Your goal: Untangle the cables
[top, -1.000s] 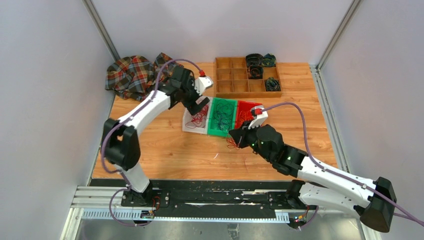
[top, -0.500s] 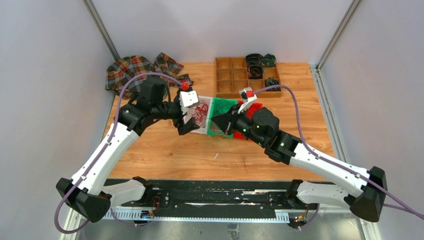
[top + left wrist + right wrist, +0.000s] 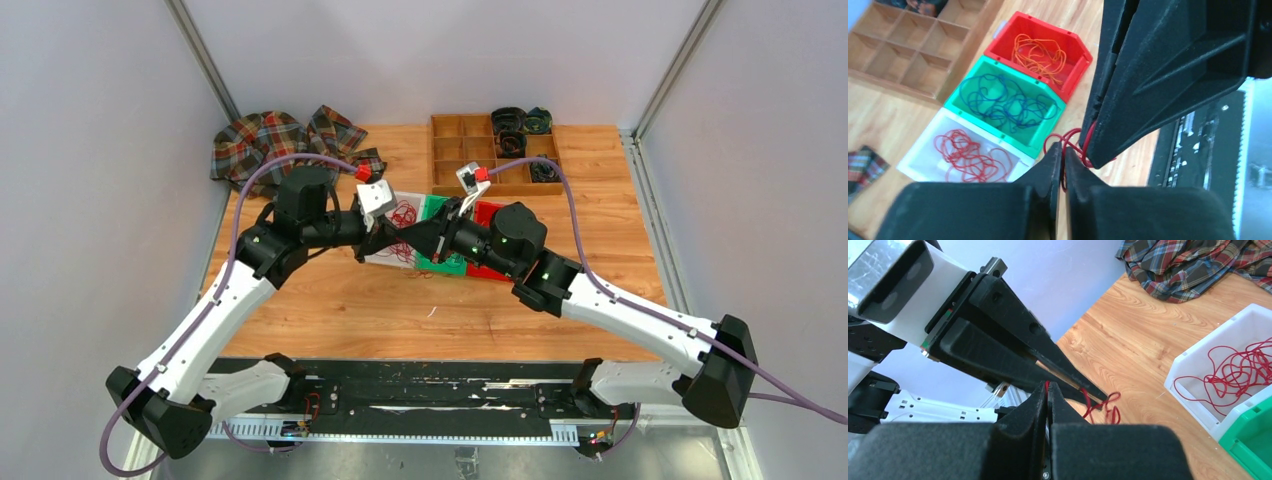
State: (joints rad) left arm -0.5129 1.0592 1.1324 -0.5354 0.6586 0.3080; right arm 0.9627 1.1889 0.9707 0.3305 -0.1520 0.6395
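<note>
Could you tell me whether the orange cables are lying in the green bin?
No, the green bin holds blue cables, while the orange cables lie in the red bin.

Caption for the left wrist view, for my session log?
Left gripper and right gripper pinch a red cable, tips close together, with cable-filled white bin, green bin and red bin behind.

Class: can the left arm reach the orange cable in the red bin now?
Probably not: the right arm lies across the red bin, and the left end effector grips a red cable.
</note>
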